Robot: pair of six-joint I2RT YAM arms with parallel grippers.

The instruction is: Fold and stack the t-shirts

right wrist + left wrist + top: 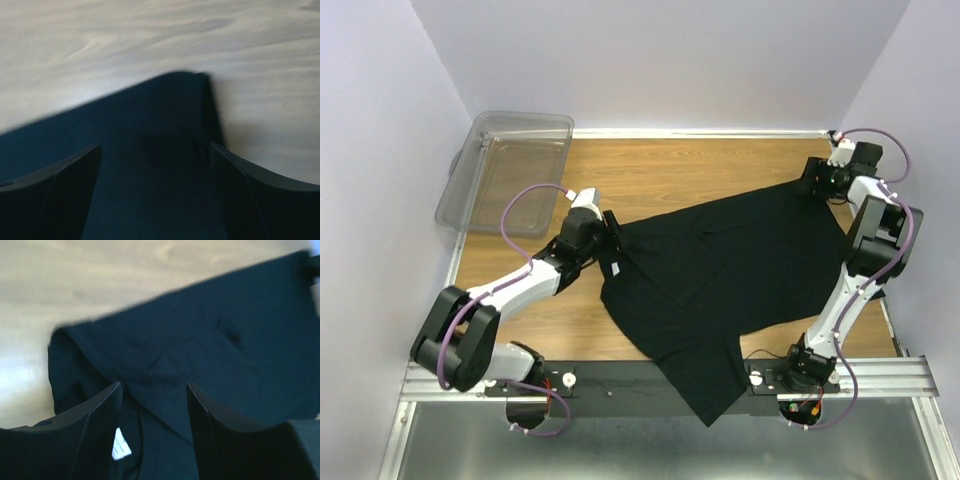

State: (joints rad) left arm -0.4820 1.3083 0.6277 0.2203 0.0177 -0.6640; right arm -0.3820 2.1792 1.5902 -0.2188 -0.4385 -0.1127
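Top external view: rumpled black t-shirt [740,265]; left end effector [616,243] and right end effector [808,183] agape, empty.

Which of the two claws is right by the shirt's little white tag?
The left gripper: the white tag lies just beside it, at the left edge of the t-shirt. The right gripper is over the far right corner.

Black t-shirt [740,270], pale wood-grain table [670,170]

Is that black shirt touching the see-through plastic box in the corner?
Apart. Top view shows bare table between the black t-shirt and the clear plastic bin.
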